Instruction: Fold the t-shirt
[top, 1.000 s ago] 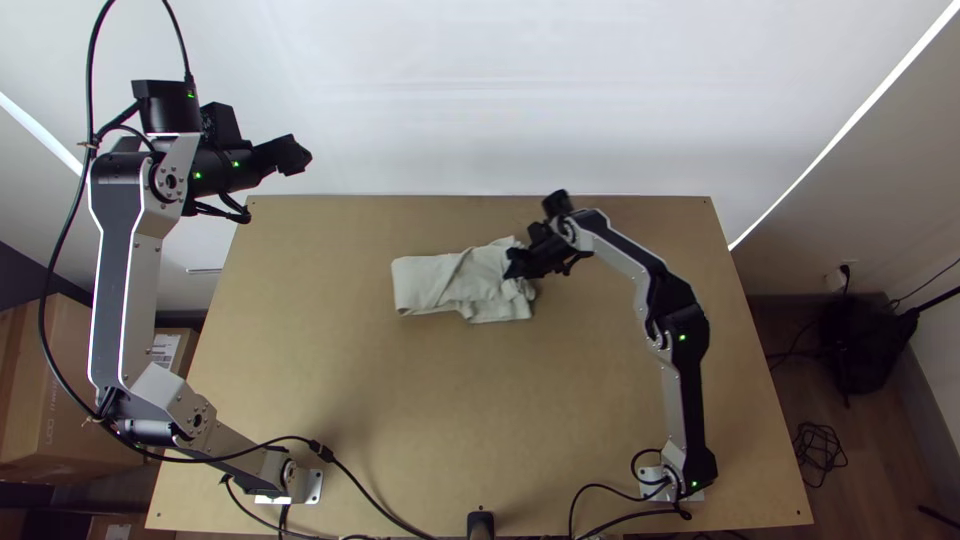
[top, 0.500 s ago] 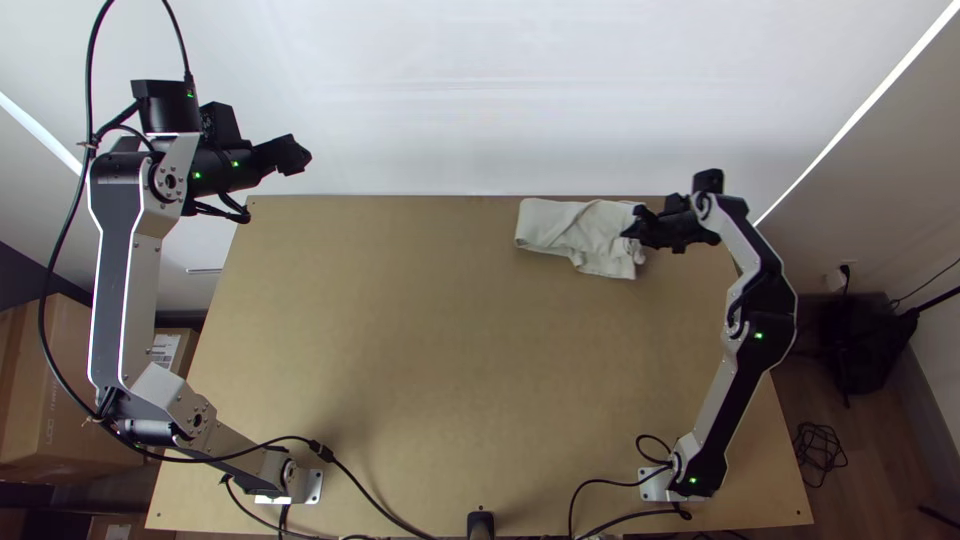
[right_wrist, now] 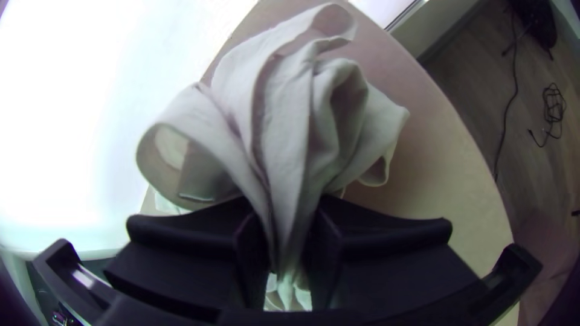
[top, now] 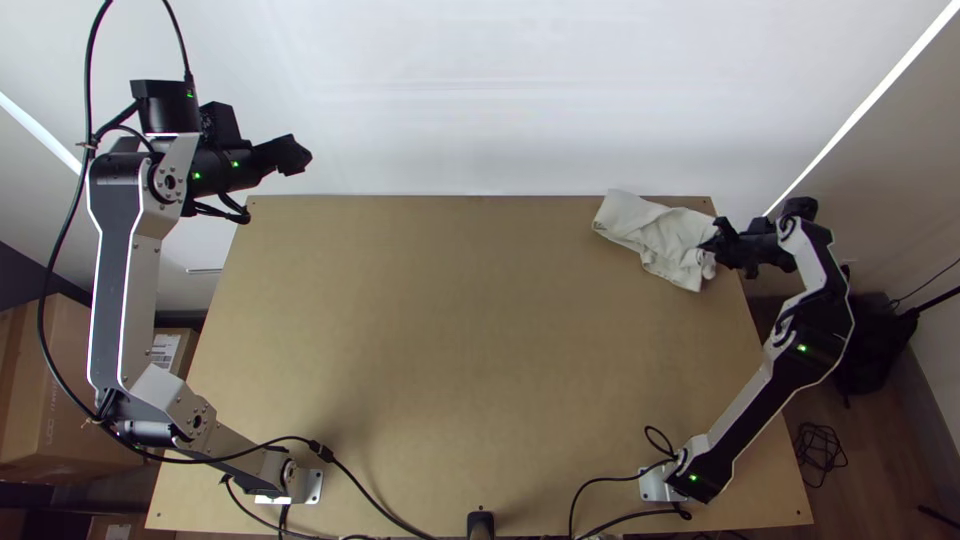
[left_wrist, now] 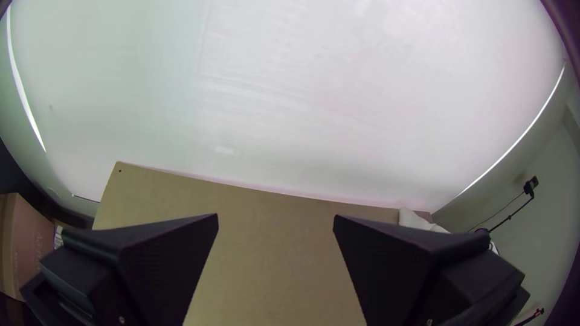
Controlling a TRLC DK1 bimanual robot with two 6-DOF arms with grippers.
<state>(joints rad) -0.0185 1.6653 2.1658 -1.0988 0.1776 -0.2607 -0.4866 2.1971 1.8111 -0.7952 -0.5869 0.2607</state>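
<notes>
T-shirt cloth was pinched between the closed fingers of the right gripper, gathered there into a narrow bunch. From those fingertips the pale fabric fanned out in loose, rumpled folds, with one rounded loop curling to the side. In the top view, its broader part stretched away from the gripper, leftward and toward the far edge of the table, near the far right corner.

The wooden tabletop showed behind the bunched cloth, ahead of the right fingers. On the floor beyond the table's right side, outward from that gripper, lay a tangled black cable.

Well apart from the shirt, the left gripper was out past the table's far left corner, its two fingers spread wide with nothing held between them. A white surface rose beyond the table, ahead of these fingers.
</notes>
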